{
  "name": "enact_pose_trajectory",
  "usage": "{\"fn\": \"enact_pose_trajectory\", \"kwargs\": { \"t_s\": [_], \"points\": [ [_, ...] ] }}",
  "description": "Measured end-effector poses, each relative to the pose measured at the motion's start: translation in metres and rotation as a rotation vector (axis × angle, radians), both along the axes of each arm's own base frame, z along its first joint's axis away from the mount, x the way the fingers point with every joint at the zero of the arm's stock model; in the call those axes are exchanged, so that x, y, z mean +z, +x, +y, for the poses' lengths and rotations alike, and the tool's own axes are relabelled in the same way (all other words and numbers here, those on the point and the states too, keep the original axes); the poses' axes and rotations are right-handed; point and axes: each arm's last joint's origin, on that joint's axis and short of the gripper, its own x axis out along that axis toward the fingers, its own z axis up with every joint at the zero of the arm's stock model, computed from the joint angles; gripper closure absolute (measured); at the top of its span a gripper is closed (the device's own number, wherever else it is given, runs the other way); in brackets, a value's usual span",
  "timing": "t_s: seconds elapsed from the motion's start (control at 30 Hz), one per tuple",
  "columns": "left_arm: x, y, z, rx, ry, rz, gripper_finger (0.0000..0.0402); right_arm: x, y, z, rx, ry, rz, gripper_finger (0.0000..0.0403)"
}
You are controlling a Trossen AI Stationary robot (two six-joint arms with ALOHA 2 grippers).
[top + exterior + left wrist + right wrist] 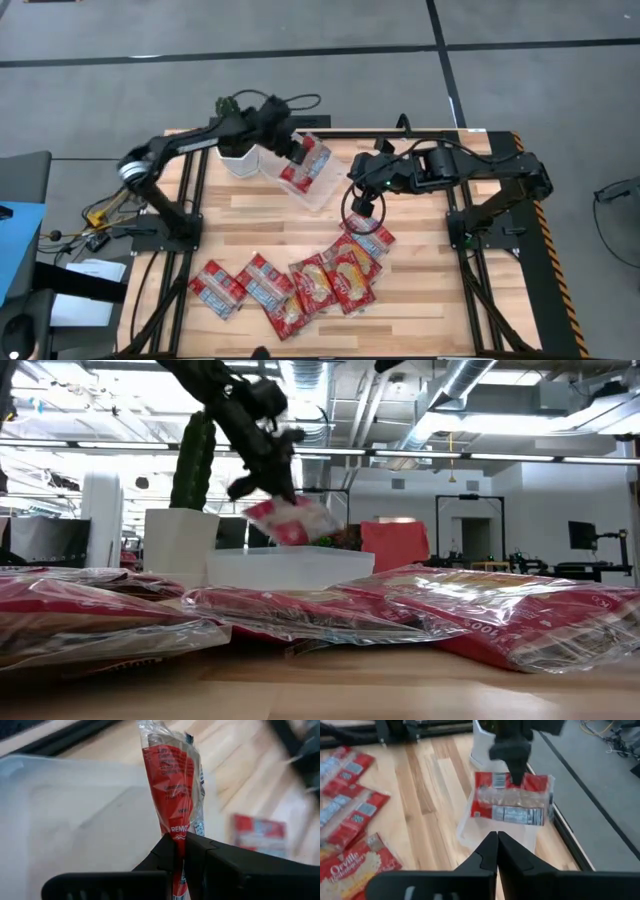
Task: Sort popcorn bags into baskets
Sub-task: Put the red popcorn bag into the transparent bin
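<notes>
Honestly, my low view gives me little: the popcorn bags (pixel 300 615) on the near table fill the foreground and hide at most the bottom edge of the clear basket (pixel 290 568), of which I see only the front wall. From the left wrist camera the tray is a pale blur, and the held packet runs out of sight between the fingers.

My left gripper (pixel 297 152) is pinching one small red bag (pixel 308 160) by its edge, hanging above the basket (pixel 322 193) at the far middle of the table, just beside the white pot (pixel 238 161) with the cactus (pixel 193 460). That arm reaches from the left side across toward the centre, wrist bent down. In the right wrist view I see the packet (pixel 512 799) dangling flat, clear of the tray.

My right gripper (pixel 368 207) has its fingers pressed together, empty, hovering over the table between the basket and the row of bags. Its arm stretches in from the right edge.

The remaining bags (pixel 300 282) lie in an overlapping arc along the near part of the table.
</notes>
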Motion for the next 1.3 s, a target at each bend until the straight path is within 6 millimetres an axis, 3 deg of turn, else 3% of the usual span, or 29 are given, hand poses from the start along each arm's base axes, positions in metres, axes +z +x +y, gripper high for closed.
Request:
{"fn": "enact_pose_trajectory", "kwargs": {
  "t_s": [0.27, 0.4, 0.53, 0.77, 0.9, 1.03, 1.23, 1.3],
  "points": [
    [-0.034, 0.014, 0.013, -0.057, -0.063, 0.204, 0.0401, -0.002, -0.001, 0.008, 0.022, 0.003, 0.019, 0.0387],
    [-0.037, 0.015, 0.016, -0.030, -0.039, 0.223, 0.0387, -0.002, -0.002, 0.010, 0.028, 0.003, 0.021, 0.0385],
    [-0.037, 0.012, 0.020, 0.033, 0.016, 0.271, 0.0338, -0.002, -0.002, 0.010, 0.031, 0.003, 0.023, 0.0368],
    [-0.036, 0.010, 0.020, 0.047, -0.007, 0.276, 0.0216, -0.004, -0.003, 0.010, 0.030, -0.001, 0.046, 0.0358],
    [-0.025, 0.013, 0.019, 0.009, -0.071, 0.226, 0.0179, -0.004, -0.004, 0.010, 0.032, -0.002, 0.057, 0.0366],
    [-0.014, 0.028, 0.002, -0.123, -0.134, 0.119, 0.0209, -0.004, -0.004, 0.010, 0.031, -0.002, 0.058, 0.0377],
    [-0.028, 0.047, -0.029, -0.187, 0.024, 0.255, 0.0371, -0.005, -0.004, 0.010, 0.031, -0.003, 0.061, 0.0384],
    [-0.034, 0.056, -0.035, -0.203, 0.060, 0.234, 0.0389, -0.005, -0.004, 0.010, 0.031, -0.003, 0.062, 0.0380]
  ]
}}
